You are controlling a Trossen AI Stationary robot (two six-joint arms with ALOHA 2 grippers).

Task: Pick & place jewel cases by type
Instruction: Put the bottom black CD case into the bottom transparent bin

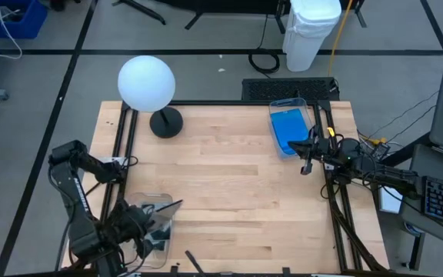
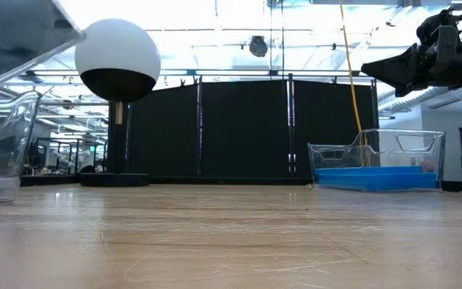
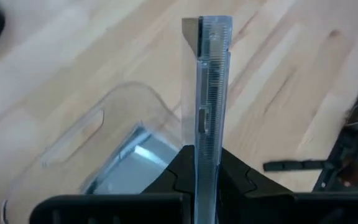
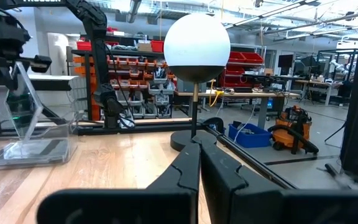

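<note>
A black curtain screen point(image 2: 239, 128) closes off the far side of the wooden table point(image 1: 229, 200), under a ceiling of bright strip lights point(image 2: 215, 32). Beyond the table's edge lies grey floor point(image 1: 206, 31) crossed by dark tape lines, with a white waste bin point(image 1: 311, 31) and coiled black cable point(image 1: 264, 60). Farther off stand shelves of red storage bins point(image 4: 135, 68), workbenches point(image 4: 278, 84), a blue crate point(image 4: 248, 134) and an orange shop vacuum point(image 4: 291, 127).
</note>
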